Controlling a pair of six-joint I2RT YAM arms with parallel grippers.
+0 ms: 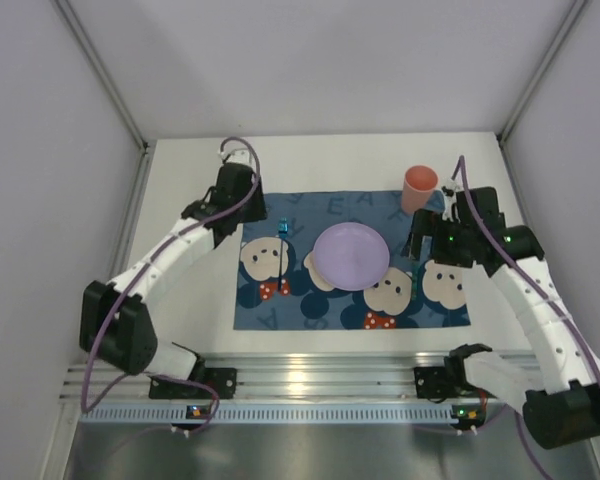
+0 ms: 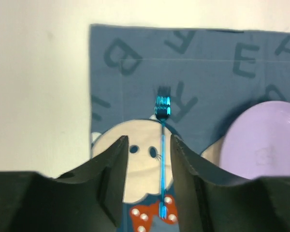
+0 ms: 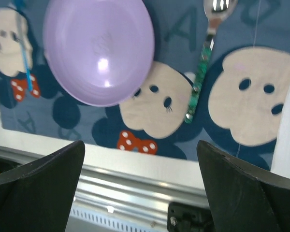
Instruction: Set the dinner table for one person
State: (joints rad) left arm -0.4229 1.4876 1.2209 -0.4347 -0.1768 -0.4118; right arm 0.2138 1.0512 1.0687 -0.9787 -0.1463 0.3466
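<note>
The left arm [image 1: 170, 255] is extended from 7 o'clock towards 10 o'clock in the top view, and the left pincer [image 2: 149, 140] is held well above the table, jaws parted a little. The right arm [image 1: 530, 290] is bent from 5 o'clock towards 3 o'clock, and the right pincer [image 3: 140, 145] is spread wide.

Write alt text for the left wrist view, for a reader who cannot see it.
A shiny blue fork lies on a blue cartoon-bear placemat, between the left arm's two open black fingers. A lilac plate shows at right, the white tabletop at left.
</note>
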